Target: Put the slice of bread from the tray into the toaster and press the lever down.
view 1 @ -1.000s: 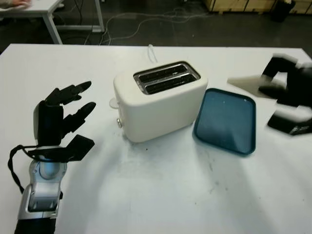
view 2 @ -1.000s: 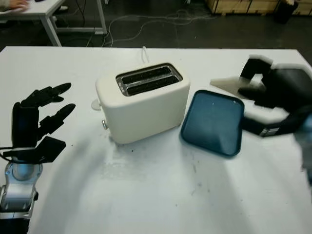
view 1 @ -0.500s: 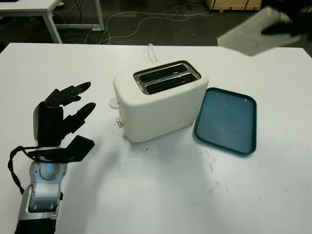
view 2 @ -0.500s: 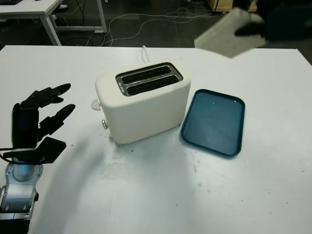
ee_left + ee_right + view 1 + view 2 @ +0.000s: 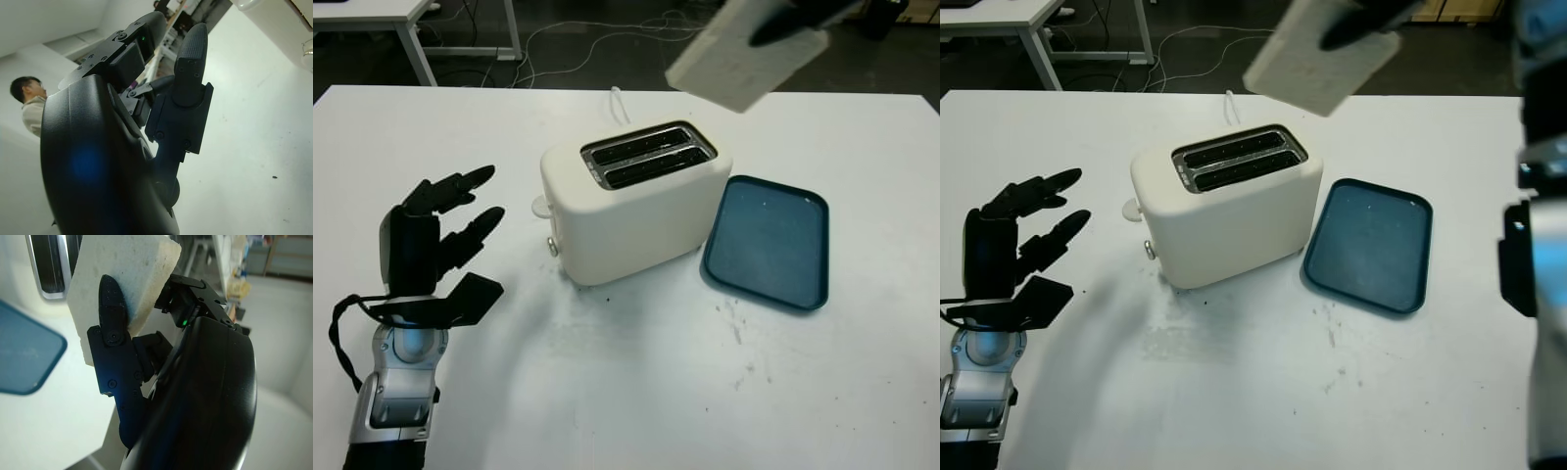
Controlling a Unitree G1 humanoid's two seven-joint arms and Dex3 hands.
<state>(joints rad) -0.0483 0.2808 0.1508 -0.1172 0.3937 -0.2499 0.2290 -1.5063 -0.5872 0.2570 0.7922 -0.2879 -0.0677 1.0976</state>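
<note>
Pale, thick square slice of bread (image 5: pixel 745 56), tilted, is clamped in the right hand (image 5: pixel 117 333) above the far right of the cream two-slot toaster (image 5: pixel 636 204), blue rectangular tray (image 5: pixel 769 242) right, left hand (image 5: pixel 435 240) open near-left.

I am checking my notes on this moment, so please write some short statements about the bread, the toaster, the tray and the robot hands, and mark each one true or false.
1. The right robot hand holds the slice of bread in the air above the toaster. True.
2. The bread already sits in one of the toaster slots. False: both slots are empty.
3. The blue tray has nothing on it. True.
4. The left robot hand presses the toaster lever. False: it is open, apart from the toaster, to the toaster's left over the table.
5. The tray lies to the left of the toaster. False: it lies to its right.
</note>
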